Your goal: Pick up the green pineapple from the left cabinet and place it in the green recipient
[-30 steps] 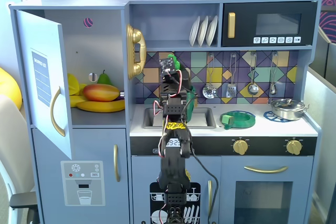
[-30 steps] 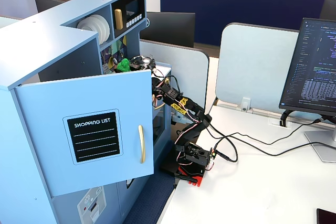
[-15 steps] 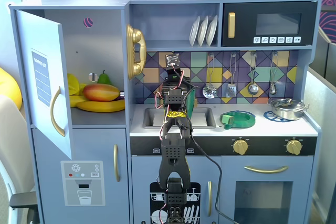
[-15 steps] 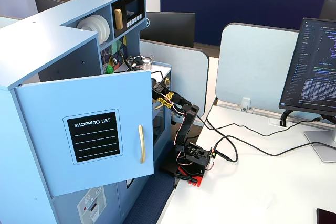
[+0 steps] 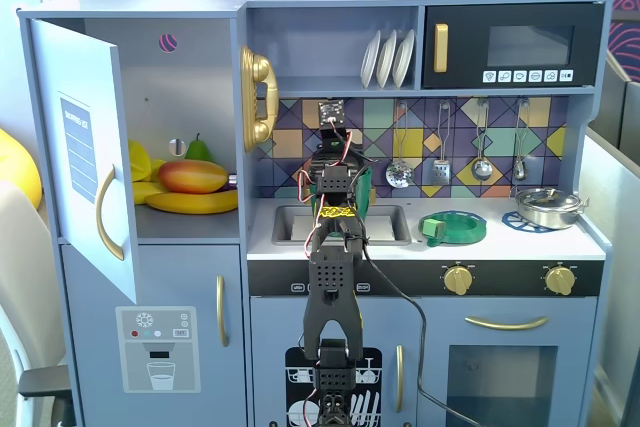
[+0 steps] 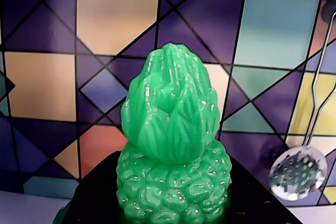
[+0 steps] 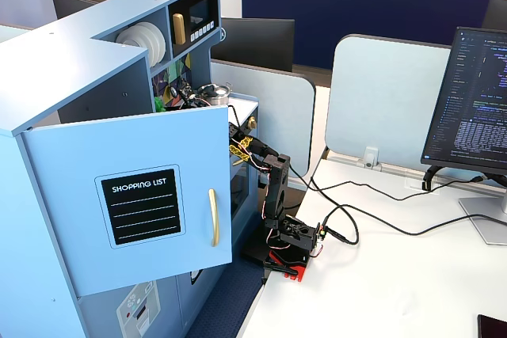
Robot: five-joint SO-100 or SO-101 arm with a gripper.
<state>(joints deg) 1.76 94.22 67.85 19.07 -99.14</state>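
The left cabinet (image 5: 150, 117) of the toy kitchen stands with its door (image 5: 85, 147) swung wide, a mango (image 5: 193, 176) and banana (image 5: 190, 202) lying on its shelf; the arm (image 5: 330, 277) rises in front of the surface (image 5: 400, 244), reaching over the sink (image 5: 290, 222) toward the tiled backsplash (image 5: 450, 137); the green recipient (image 5: 364, 192) shows only as a dark green edge behind the arm, just above the sink; the tool (image 6: 173, 203) grips the green pineapple (image 6: 171, 145) at its base, crown toward the tiles, as the wrist view shows.
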